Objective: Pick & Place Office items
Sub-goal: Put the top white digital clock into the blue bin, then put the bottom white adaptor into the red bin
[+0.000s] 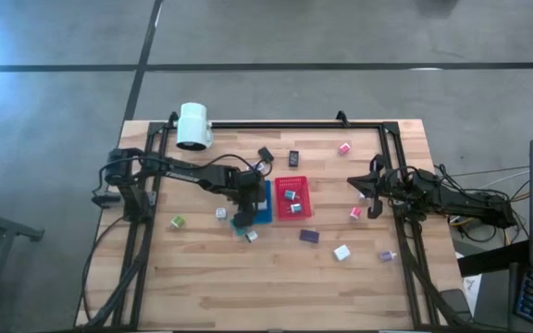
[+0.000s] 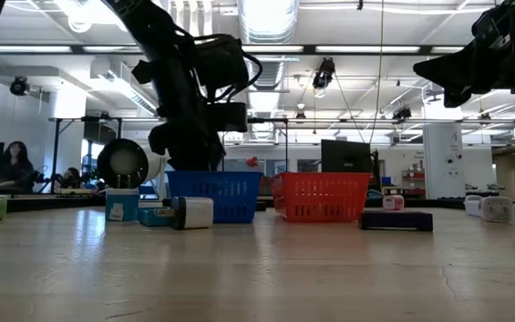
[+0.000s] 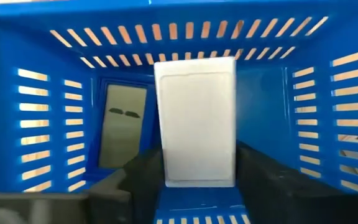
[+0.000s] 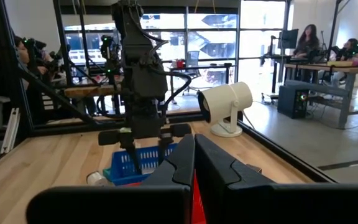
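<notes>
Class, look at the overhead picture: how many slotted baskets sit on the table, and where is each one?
2. The blue basket sits at table centre beneath the left gripper; the red basket stands right beside it.

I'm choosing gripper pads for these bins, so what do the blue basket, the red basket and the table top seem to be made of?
The blue basket looks like molded plastic: glossy, uniform colour, slotted walls. The red basket shows the same slotted walls in the low view, so probably plastic too. The table top looks like wood: pale planks with visible grain and a low sheen.

A flat white block (image 3: 195, 121) stands upright in the blue tray; small items (image 1: 341, 252) lie scattered on the tabletop.
</notes>
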